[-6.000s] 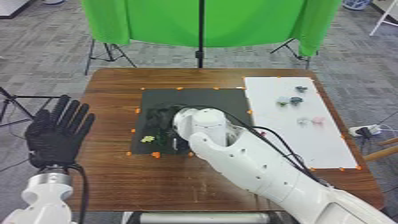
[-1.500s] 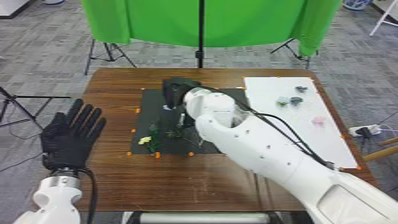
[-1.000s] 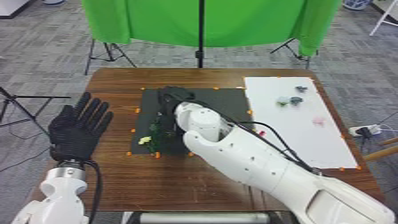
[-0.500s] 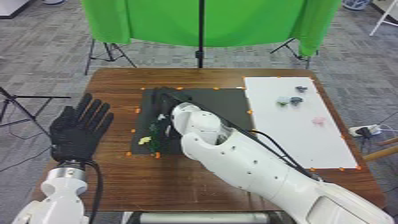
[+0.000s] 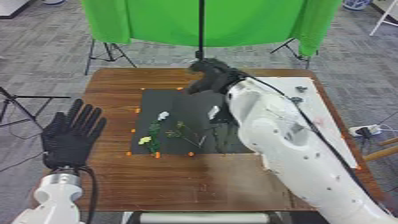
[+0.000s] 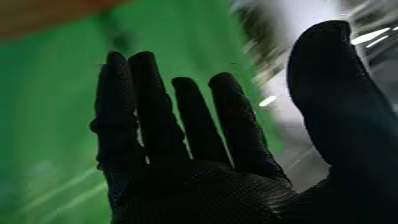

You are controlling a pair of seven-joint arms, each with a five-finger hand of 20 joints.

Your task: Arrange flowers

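Yellow blossom [image 5: 145,140] and white blossom [image 5: 163,115] lie on the black mat [image 5: 184,101]. Beyond them, the right hand [image 5: 211,75] hovers, straight fingers and thumb apart.

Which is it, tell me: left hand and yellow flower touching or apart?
Apart: the head view shows brown table between the left hand and the yellow flower.

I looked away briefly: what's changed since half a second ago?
The right hand left the black mat for the far edge of the table, open and empty. The left hand drew back slightly, still open. The yellow flower stayed put.
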